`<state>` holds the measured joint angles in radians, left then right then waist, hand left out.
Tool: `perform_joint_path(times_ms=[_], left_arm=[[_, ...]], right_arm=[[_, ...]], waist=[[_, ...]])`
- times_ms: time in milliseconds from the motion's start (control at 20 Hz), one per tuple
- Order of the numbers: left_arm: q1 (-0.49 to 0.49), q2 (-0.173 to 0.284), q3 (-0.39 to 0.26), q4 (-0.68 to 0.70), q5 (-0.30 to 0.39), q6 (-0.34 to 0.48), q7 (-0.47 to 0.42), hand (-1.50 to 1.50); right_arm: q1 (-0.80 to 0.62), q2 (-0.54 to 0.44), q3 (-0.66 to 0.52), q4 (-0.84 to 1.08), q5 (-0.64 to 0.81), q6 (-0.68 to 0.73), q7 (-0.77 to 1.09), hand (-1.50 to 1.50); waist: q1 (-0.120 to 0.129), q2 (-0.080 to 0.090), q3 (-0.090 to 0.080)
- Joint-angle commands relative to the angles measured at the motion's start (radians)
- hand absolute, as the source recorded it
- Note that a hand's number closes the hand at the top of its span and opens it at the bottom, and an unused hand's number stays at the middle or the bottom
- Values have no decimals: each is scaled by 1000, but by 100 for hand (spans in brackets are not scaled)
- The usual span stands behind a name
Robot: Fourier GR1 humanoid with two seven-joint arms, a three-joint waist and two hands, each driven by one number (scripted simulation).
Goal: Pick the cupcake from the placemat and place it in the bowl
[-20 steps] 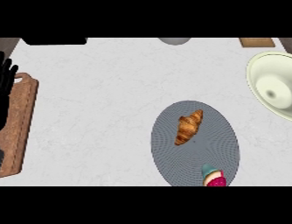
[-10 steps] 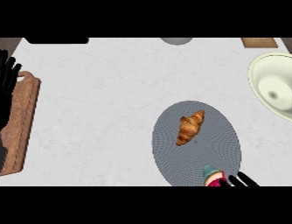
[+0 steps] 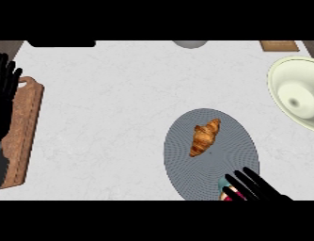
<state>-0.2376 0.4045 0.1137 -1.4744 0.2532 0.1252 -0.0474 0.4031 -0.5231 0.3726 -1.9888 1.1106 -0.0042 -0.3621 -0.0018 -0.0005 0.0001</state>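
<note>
Cupcake [image 3: 228, 192], light, soft and easily crushed, sits at the placemat's [image 3: 187, 174] near edge, mostly hidden beneath the right hand's [image 3: 255, 187] spread, empty fingers; grasp its wrapper sides, not the top.

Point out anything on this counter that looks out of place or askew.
Nothing stands out. The croissant lies whole on the placemat, the bowl sits upright, and the right hand covers most of the cupcake.
</note>
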Motion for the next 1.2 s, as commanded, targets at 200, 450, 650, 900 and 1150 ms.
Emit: perform_joint_path(times_ms=[200,450,650,900,1150], left_arm=[[26,-26,38,44,-33,-56,-72,0],[-42,-3,65,21,-32,-56,38,0],[14,-67,36,-23,-74,-30,4,0],[-42,-40,51,-56,-73,-40,106,0],[14,-58,79,-52,-65,-80,33,0]], right_arm=[[-73,75,6,115,37,-36,-74,-150],[-99,114,18,151,97,13,-23,-150],[-171,132,-12,155,92,77,-19,-150],[-183,181,7,274,149,21,-20,-150],[-255,208,-71,395,129,-17,-34,-150]], waist=[[-1,0,0],[-1,0,0],[1,0,0],[1,0,0],[2,0,0]])
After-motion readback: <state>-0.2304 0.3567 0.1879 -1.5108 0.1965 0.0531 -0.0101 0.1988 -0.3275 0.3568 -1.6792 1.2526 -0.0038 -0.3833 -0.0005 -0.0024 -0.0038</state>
